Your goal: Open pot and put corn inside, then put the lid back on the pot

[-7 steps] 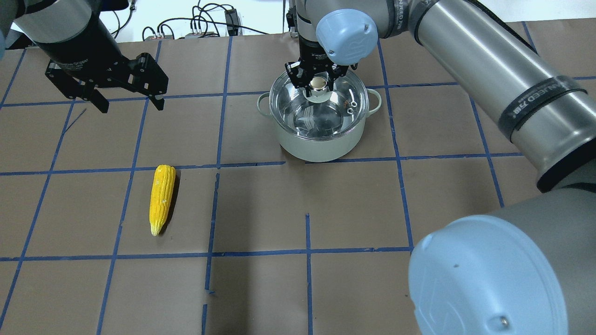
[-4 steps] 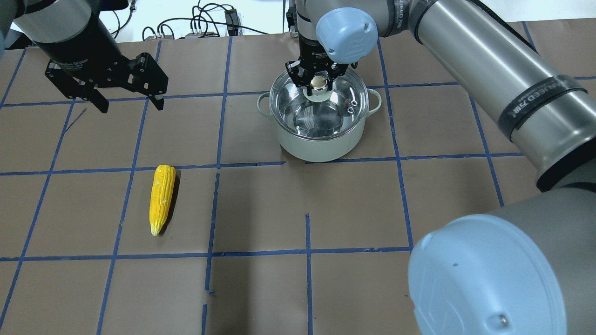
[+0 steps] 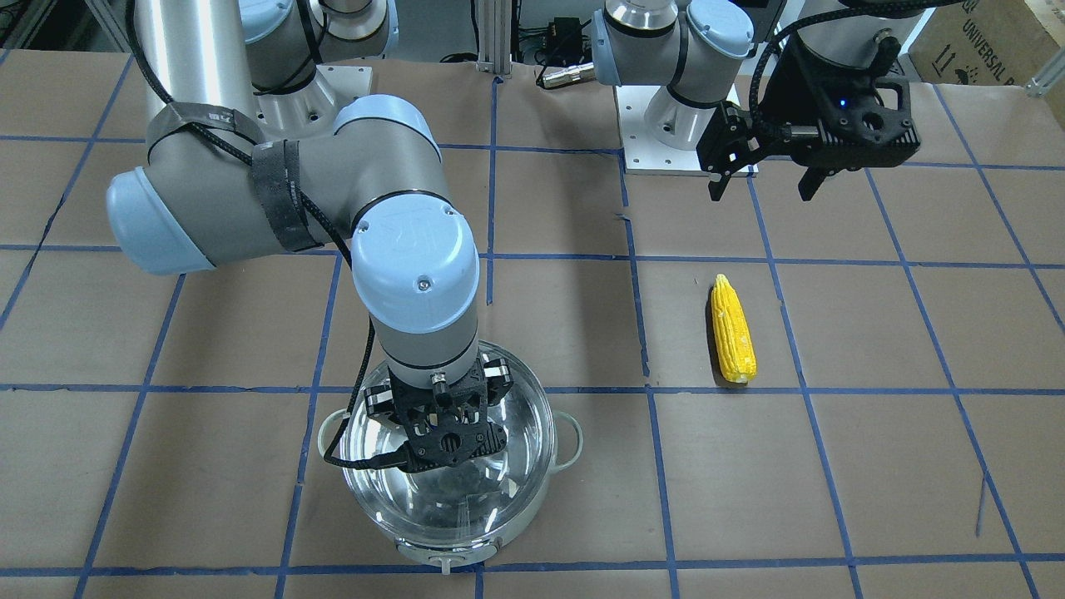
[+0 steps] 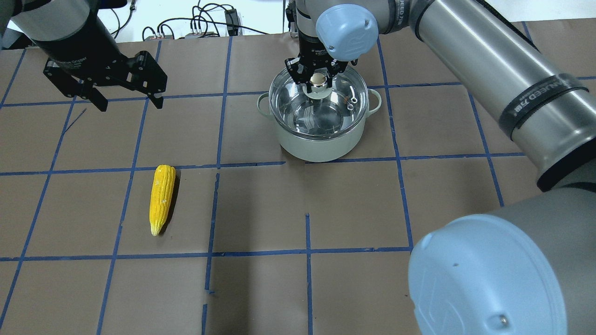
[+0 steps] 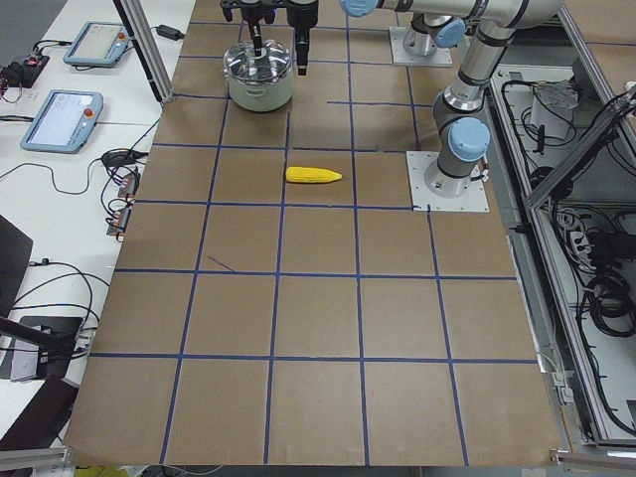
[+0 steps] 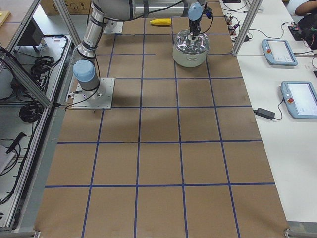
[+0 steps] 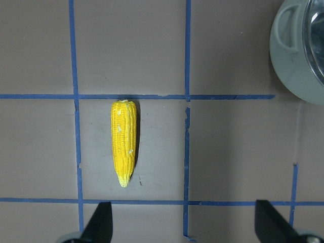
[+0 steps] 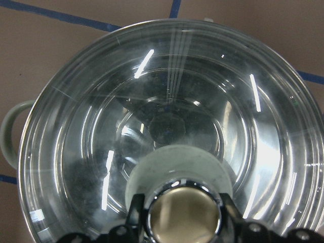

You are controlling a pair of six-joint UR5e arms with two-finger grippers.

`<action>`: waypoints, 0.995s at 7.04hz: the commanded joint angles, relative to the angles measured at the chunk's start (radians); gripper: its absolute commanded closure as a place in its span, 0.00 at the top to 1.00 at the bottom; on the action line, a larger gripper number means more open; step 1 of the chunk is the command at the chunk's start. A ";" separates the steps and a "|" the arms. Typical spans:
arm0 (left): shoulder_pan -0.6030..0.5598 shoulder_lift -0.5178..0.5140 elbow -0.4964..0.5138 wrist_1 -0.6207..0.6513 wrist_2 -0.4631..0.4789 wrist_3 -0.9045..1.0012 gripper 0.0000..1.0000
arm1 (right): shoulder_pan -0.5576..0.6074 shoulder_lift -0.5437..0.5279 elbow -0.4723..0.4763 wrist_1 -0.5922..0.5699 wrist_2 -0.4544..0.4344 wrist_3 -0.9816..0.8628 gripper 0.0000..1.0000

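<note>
The pale grey-white pot (image 4: 321,143) stands at the far middle of the table. Its clear glass lid (image 4: 333,111) hangs over the pot's mouth, apparently raised a little off the rim. My right gripper (image 4: 318,80) is shut on the lid's knob (image 8: 185,217), coming straight down from above. The yellow corn (image 4: 161,197) lies on the paper at the near left, tapered tip toward the robot. My left gripper (image 4: 131,105) hovers open and empty at the far left, beyond the corn (image 7: 124,147) and above the table.
Brown paper with blue tape lines (image 4: 307,253) covers the table. Cables and plugs (image 4: 205,23) lie past the far edge. The right arm's long links (image 4: 489,70) reach over the table's right half. Tablets (image 6: 280,52) sit on a side bench.
The right gripper has gone up slightly with the knob in its grip, and the lid has risen with it. The left gripper has hardly moved. The corn is unmoved.
</note>
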 commanded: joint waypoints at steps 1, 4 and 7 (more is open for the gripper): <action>0.007 -0.014 -0.026 0.002 0.007 0.072 1.00 | -0.023 -0.001 -0.021 0.020 0.011 -0.008 0.15; 0.091 -0.023 -0.176 0.126 -0.001 0.143 1.00 | -0.090 -0.002 -0.074 0.079 0.012 -0.028 0.09; 0.123 -0.026 -0.455 0.441 0.001 0.246 1.00 | -0.154 -0.025 -0.126 0.136 -0.005 -0.080 0.06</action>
